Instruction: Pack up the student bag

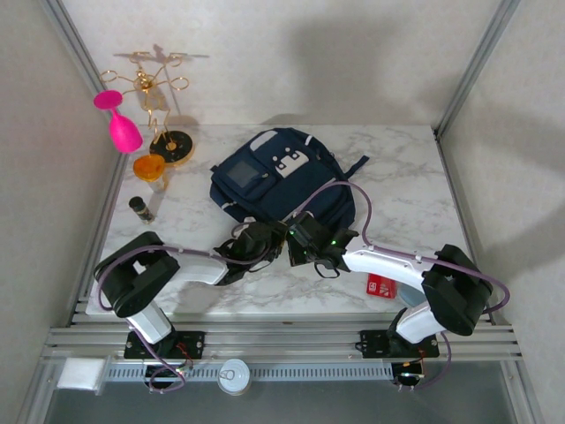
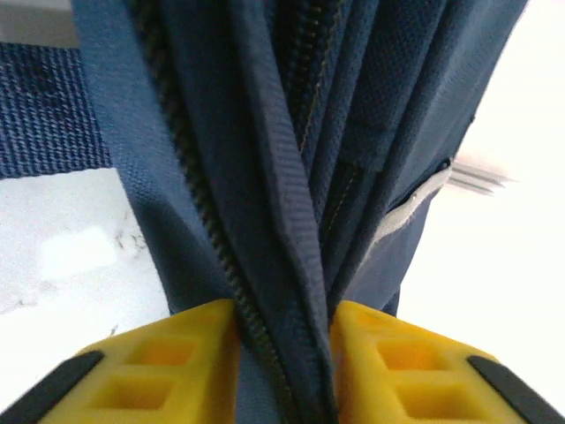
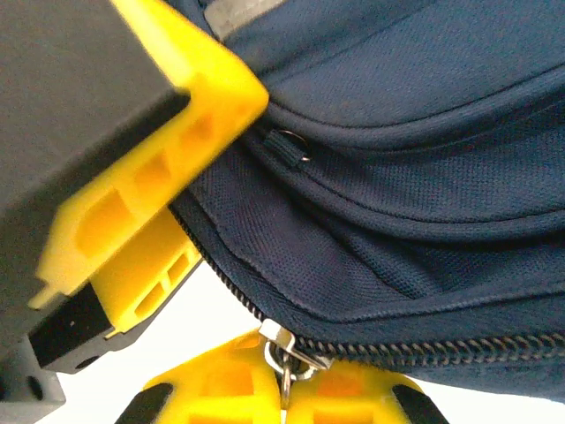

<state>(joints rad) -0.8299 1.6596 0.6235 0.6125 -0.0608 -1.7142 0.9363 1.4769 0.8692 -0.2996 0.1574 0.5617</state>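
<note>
Top external view: marble counter [image 1: 397, 185], with the student bag [image 1: 274, 181] lying flat mid-counter, front pocket up. It's soft, floppy fabric and probably light, so I'd grab seams or the zip, not the panels. Up close, the left gripper [image 2: 282, 340] is clenched on a fold of bag fabric beside the zipper teeth, and the right gripper [image 3: 284, 382] is pinching the zipper pull [image 3: 281, 343]. The arms cover the near edge, so I can't tell how far it's unzipped.

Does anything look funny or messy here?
Nothing is spilled or broken. The backpack lies flat, its near edge bunched into folds in the left claw. A pink goblet is upside down by the gold rack.
</note>
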